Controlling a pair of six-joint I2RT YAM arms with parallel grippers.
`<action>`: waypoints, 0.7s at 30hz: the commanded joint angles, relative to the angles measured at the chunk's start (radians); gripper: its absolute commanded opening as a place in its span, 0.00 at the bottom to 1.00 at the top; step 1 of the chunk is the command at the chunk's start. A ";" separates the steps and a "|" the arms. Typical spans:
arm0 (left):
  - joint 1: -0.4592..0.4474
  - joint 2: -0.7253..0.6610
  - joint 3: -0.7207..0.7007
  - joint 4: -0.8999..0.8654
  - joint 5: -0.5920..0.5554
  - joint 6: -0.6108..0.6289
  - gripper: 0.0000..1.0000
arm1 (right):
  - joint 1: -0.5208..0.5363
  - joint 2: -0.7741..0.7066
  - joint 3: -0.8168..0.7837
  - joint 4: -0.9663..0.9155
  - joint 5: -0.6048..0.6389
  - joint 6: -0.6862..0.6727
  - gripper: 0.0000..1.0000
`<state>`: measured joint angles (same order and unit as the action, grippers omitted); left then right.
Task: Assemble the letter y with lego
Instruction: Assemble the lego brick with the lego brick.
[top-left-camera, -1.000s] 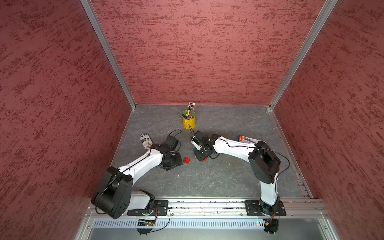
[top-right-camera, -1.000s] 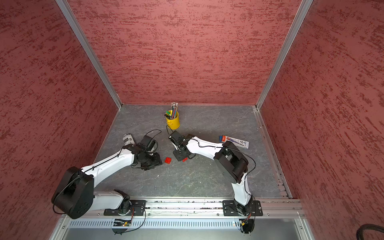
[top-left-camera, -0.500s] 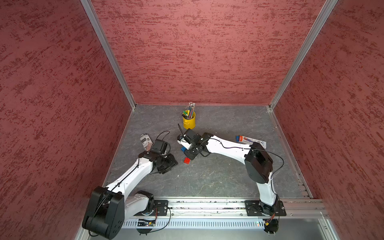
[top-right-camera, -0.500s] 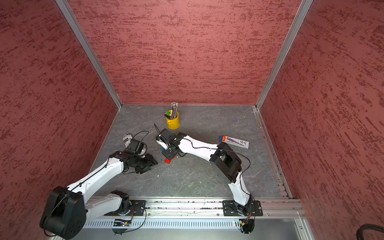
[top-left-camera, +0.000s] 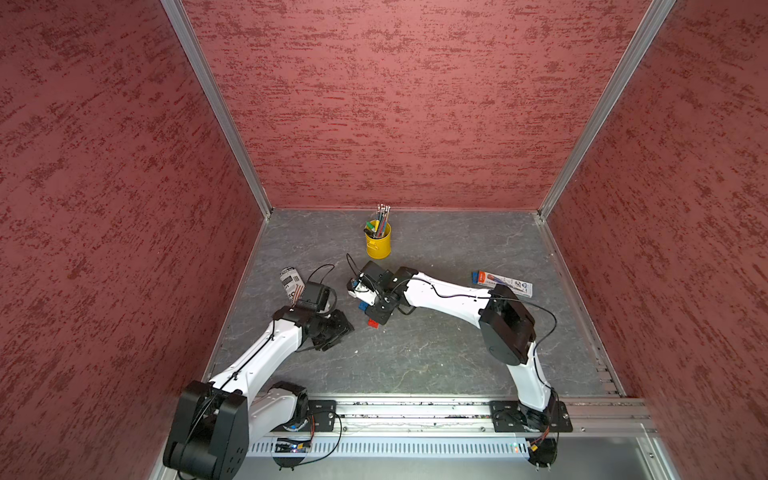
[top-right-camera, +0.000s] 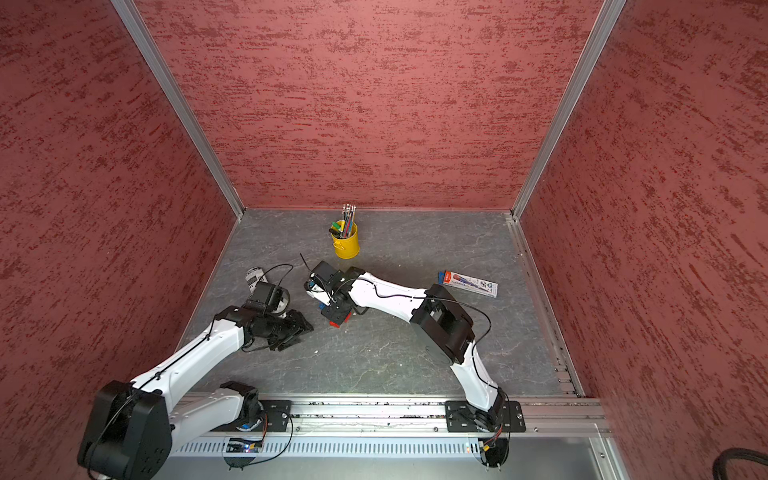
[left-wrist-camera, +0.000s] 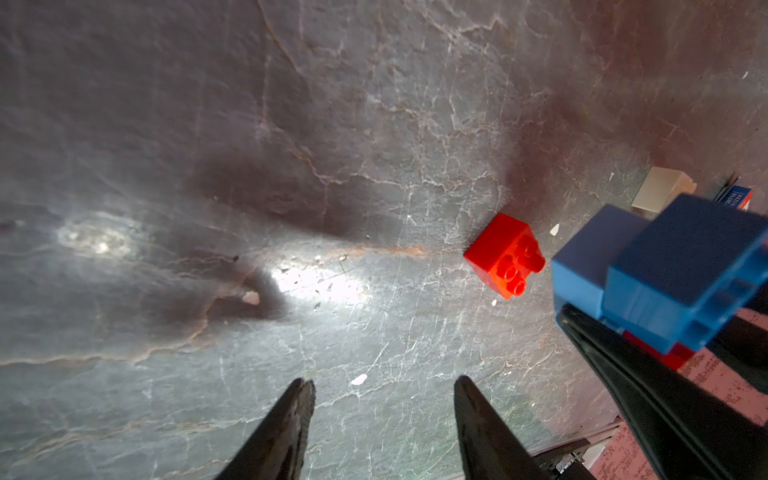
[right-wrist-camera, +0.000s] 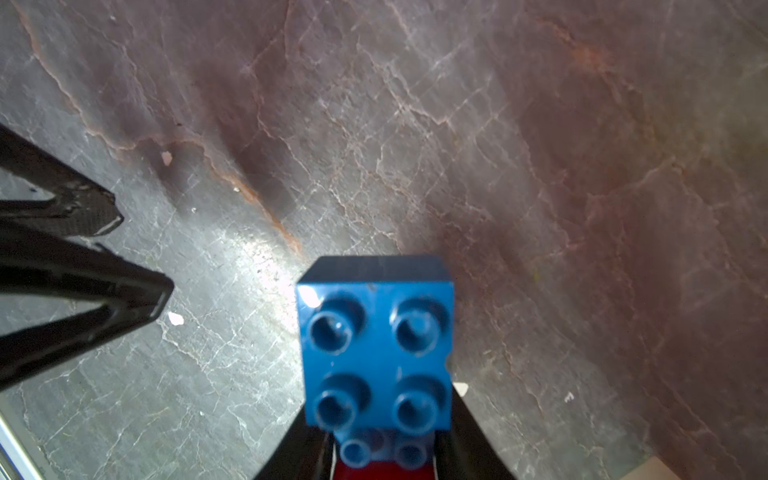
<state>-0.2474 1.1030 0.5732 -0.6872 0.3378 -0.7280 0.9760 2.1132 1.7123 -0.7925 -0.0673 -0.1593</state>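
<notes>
While my right pincer (right-wrist-camera: 380, 403) pinches the blue bricks (right-wrist-camera: 376, 345), my spread left pincer (left-wrist-camera: 384, 380) should grab the mid-right red brick (left-wrist-camera: 505, 255).

**Where things lie**

A loose brick (left-wrist-camera: 505, 255) lies on the surface (top-left-camera: 415, 365) between my left hand (left-wrist-camera: 382, 384) and right hand (top-left-camera: 380, 311); the joined bricks (right-wrist-camera: 376, 353) sit in the right. Behind stands a cup (top-left-camera: 378, 243), a packet (top-left-camera: 502, 284) far right, a roll (top-left-camera: 290, 282) left.
</notes>
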 joint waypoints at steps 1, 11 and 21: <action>0.010 -0.006 -0.004 0.005 0.008 0.007 0.57 | 0.011 0.023 0.026 -0.008 -0.007 -0.032 0.39; 0.015 0.000 -0.005 0.002 0.012 0.011 0.58 | 0.018 0.050 0.029 0.000 0.003 -0.058 0.39; 0.022 0.010 -0.002 0.000 0.015 0.026 0.57 | 0.021 0.051 0.035 0.001 0.023 -0.055 0.41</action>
<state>-0.2344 1.1069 0.5732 -0.6872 0.3408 -0.7242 0.9886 2.1567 1.7123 -0.7910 -0.0616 -0.2104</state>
